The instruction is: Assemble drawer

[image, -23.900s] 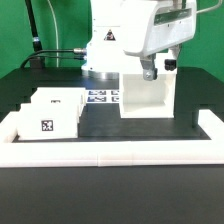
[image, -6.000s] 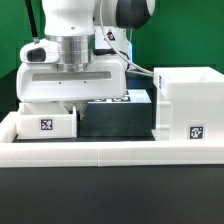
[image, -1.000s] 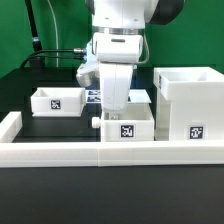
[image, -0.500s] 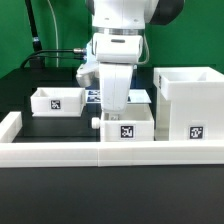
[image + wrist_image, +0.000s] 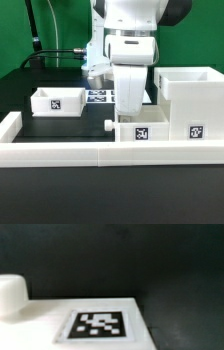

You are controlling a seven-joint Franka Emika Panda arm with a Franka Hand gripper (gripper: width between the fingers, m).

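One small tray (image 5: 140, 131) is being seen on the table (image 5: 60, 125), just beside the big housing (image 5: 186, 100) at the exterior view's right, and its tag (image 5: 98, 324) is being shown close up in the wrist view. The gripper (image 5: 133, 112) is being held low over that tray (its fingers are being hidden by the arm, so apart or together cannot be told). The other small tray (image 5: 58, 100) is being seen well apart at the exterior view's left, near the marker board (image 5: 99, 96).
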